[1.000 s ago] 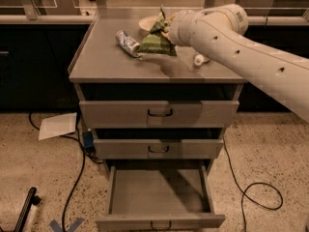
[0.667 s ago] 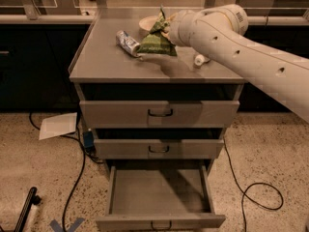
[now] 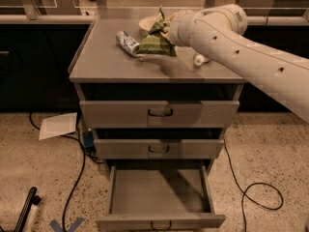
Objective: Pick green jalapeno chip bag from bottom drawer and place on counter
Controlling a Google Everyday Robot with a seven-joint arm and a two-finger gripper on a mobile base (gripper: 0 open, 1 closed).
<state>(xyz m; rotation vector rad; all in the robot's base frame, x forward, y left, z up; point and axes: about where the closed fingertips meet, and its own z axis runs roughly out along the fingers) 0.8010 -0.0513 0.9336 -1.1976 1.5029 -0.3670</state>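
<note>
Roughly mid-width near the back edge of the counter [image 3: 106, 64]: gripper [image 3: 168, 30], mostly hidden, grasp impossible to tell. Against it on the front-edge side, green jalapeno chip bag [image 3: 155, 44], tip pointing up.

Counter [image 3: 106, 64]: grey cabinet top.
Far middle: crushed can [image 3: 128, 42], green jalapeno chip bag [image 3: 155, 45] just beside.
Gripper [image 3: 165, 29]: at the bag's top.

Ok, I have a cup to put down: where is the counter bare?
Bare: the counter left of the can, out to its edge, and the front strip. Crowded: the middle back, with can, bag, bowl and the end effector at the bag. The arm hangs over the right.
</note>
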